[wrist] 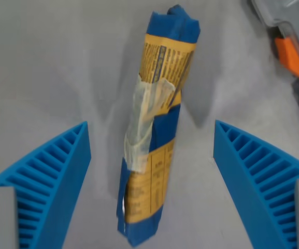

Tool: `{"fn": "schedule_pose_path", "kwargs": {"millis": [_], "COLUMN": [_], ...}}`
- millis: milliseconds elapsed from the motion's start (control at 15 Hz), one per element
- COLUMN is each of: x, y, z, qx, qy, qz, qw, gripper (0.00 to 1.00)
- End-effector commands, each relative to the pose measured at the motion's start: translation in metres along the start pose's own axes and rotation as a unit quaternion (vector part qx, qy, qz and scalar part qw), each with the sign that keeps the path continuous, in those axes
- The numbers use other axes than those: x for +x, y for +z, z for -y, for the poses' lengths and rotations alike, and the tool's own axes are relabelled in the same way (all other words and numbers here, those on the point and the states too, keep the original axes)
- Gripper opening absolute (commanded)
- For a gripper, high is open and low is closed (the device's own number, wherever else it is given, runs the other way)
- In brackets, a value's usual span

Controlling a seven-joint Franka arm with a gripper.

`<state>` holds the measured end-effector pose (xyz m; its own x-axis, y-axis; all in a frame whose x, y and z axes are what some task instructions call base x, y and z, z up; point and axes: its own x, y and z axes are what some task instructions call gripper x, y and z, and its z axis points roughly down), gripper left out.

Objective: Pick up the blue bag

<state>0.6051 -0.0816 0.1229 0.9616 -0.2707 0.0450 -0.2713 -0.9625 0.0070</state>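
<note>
Blue bag [157,129]: rolled or folded into a long narrow bundle, blue at both ends with a yellow printed panel and a strip of clear tape across the middle, lying on the grey tabletop [45,72] and running from the top centre of the wrist view down to the bottom edge. Centred between the two ribbed blue fingers [56,176], one at the wrist view's left and one at its right, gripper [152,155] with jaws spread wide and holding nothing, both fingers clear of the bag. Slightly tilted against the closing line, so likely to twist or roll if one finger touches first. Glossy film and smooth tape, probably slippery under the ribs; soft contents liable to squash and let the bundle slide out on lifting. Height above the tabletop impossible to judge, so a shallow close may pinch only the top fold, a deep one may scrape the fingertips on the tabletop. Grey and orange object [289,46] at the upper right, well apart, little risk of contact.
</note>
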Motion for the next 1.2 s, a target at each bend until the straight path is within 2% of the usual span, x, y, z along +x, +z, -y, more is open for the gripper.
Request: {"fn": "schedule_pose_path", "kwargs": {"millis": [67,1133,1200], "x": [0.0034,0.0034,0.0062], "y": [0.0031,0.0031,-0.0019], "z": [0.0015,0.0015,0.0012], "qx": [0.023,0.023,0.024], "qy": [0.009,0.009,0.009], "qz": [-0.009,-0.009,-0.009], "qw": [0.9996,0.9996,0.9996], "gripper": [0.00,0.00,0.00]}}
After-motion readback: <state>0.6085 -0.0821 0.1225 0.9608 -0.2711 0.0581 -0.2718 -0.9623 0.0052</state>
